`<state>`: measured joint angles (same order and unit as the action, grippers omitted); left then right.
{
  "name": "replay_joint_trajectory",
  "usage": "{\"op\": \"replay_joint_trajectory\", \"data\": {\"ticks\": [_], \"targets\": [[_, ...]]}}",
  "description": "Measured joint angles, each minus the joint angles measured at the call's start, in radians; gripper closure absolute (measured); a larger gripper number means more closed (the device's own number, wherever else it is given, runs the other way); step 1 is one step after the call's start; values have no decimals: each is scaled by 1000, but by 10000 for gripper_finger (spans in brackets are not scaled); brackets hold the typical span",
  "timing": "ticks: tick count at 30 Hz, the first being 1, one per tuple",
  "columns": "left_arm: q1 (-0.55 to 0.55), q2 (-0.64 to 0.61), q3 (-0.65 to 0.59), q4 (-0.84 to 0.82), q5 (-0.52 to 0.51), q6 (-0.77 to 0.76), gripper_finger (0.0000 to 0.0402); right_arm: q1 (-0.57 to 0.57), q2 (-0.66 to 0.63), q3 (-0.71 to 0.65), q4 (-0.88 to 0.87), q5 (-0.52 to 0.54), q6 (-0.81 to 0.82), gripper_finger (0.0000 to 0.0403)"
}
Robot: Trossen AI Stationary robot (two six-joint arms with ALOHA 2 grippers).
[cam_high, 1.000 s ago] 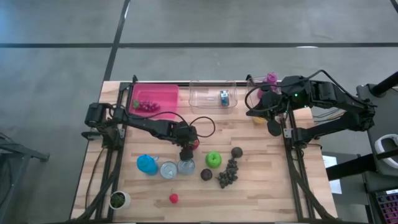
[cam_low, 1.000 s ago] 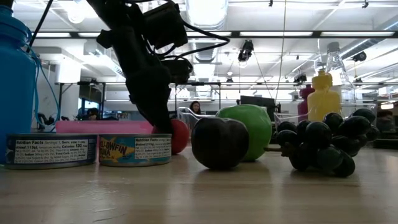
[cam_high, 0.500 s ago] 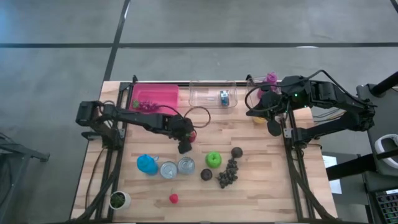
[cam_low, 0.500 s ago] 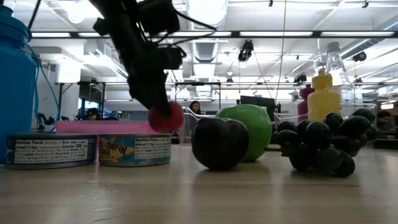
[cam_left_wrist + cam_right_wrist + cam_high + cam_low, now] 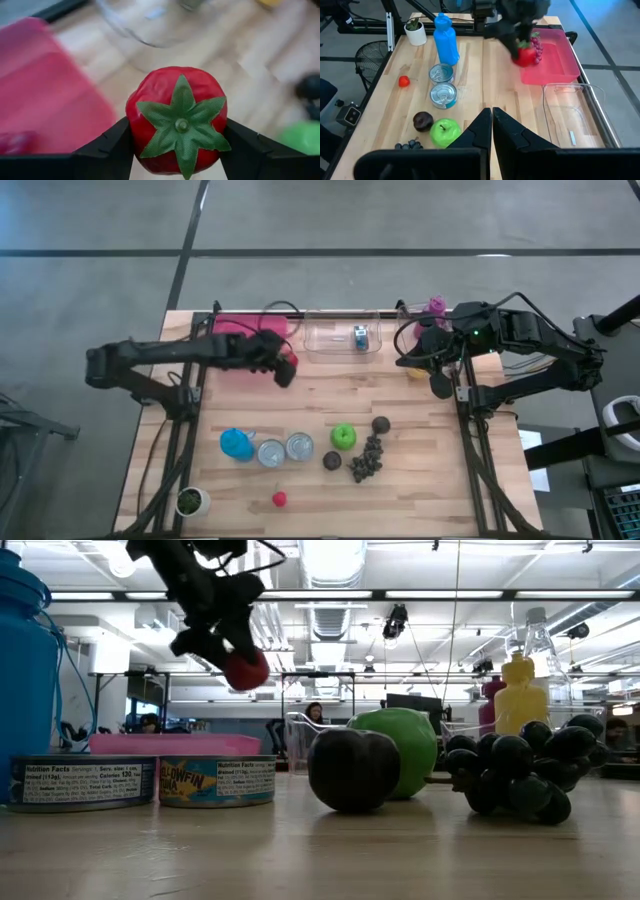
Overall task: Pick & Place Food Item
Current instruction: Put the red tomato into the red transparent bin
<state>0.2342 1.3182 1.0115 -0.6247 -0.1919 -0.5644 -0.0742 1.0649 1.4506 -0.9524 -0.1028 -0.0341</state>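
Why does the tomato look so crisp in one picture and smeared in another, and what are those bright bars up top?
Left wrist view: the tomato is sharp between the left gripper's fingers, while the pink bin behind is blurred. Right wrist view: tomato and arm smear, likely motion. Low view: ceiling lights glare white and the arm shows as a dark silhouette.

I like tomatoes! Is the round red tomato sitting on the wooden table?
No, the left gripper holds the round red tomato up in the air.

floor point(image 5: 400, 220): grey, dark seams | ceiling lights point(image 5: 330, 560): bright strips
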Motion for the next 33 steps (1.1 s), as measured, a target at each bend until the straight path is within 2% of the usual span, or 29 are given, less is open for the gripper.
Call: {"op": "replay_joint_trajectory", "data": {"ticks": [6, 16, 33], "targets": [[110, -34, -3, -102, -60, -67, 171, 0, 0, 0, 0, 0, 0, 390], [249, 45, -6, -103, -63, -99, 171, 0, 0, 0, 0, 0, 0, 390], [299, 160, -46, -68, -97, -129, 171, 0, 0, 0, 0, 0, 0, 390]]}}
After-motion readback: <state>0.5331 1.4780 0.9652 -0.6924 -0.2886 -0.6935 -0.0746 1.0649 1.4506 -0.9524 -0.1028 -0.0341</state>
